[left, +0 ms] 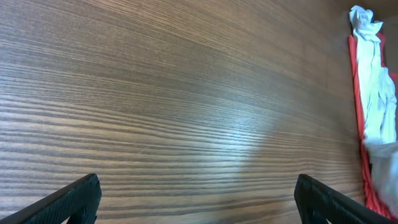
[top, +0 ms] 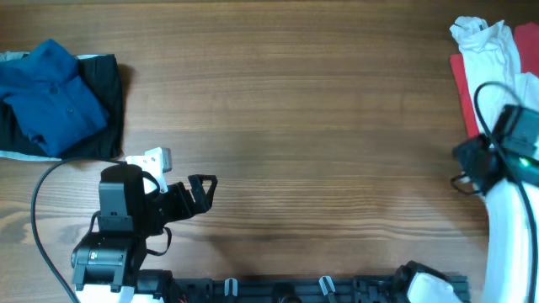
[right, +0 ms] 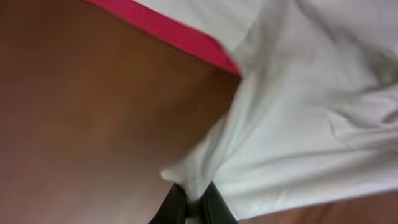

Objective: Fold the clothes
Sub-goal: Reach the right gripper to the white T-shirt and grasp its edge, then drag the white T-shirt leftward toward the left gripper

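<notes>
right gripper (right: 193, 208) was clamped on the crumpled white cloth t-shirt (right: 298, 124), which stretched ahead of it; left gripper (left: 198, 186), fingers apart, lay well away

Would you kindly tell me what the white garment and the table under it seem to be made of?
White garment: likely soft knit cotton, matte; it creases and bunches where the right pincer pinches it. Table: wood or wood-look laminate, smooth with slight sheen; long grain lines show, and the left wrist view catches a pale reflection.
</notes>
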